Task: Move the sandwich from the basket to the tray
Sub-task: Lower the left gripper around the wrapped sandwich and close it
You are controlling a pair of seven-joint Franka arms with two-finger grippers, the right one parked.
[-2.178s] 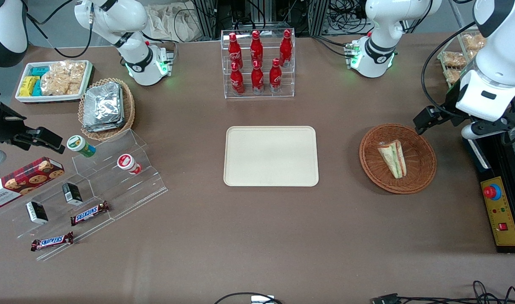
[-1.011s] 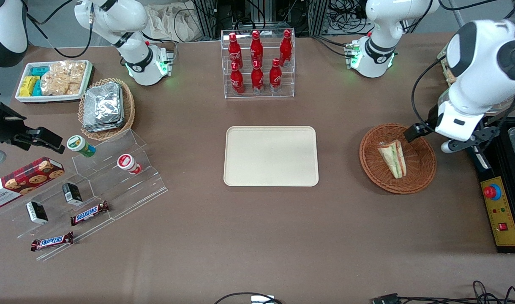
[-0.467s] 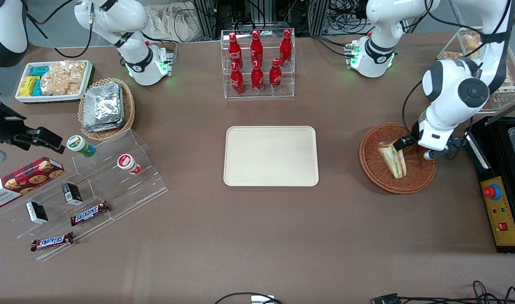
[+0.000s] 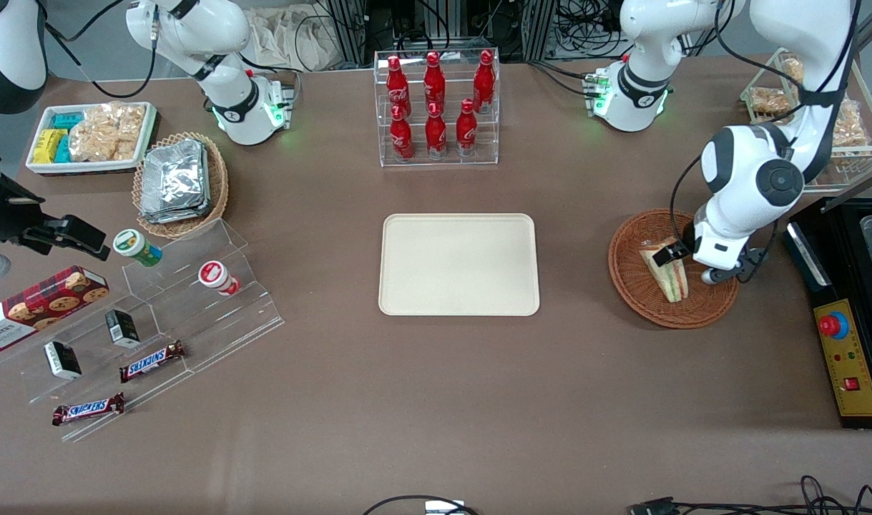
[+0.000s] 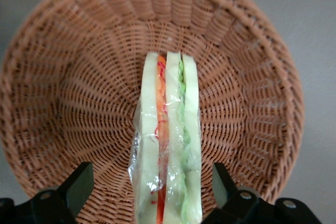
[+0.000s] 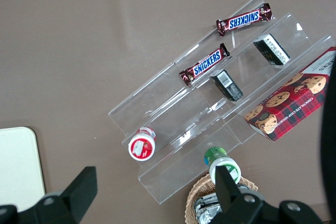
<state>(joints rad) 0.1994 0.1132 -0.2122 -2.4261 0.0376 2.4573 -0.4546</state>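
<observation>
While hanging low over the basket [image 4: 670, 309] with fingers [image 5: 79, 184] spread wide, gripper [image 5: 152, 192] above the sandwich [image 5: 167, 145] lying inside, long axis running straight between the fingers, tray [image 4: 458, 264] well apart.

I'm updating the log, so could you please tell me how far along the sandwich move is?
Nothing is delivered: the tray holds nothing. In hand: the claw hangs open over the basket, above the sandwich without touching it. Left: lower, close, lift, carry to the tray, release.
</observation>
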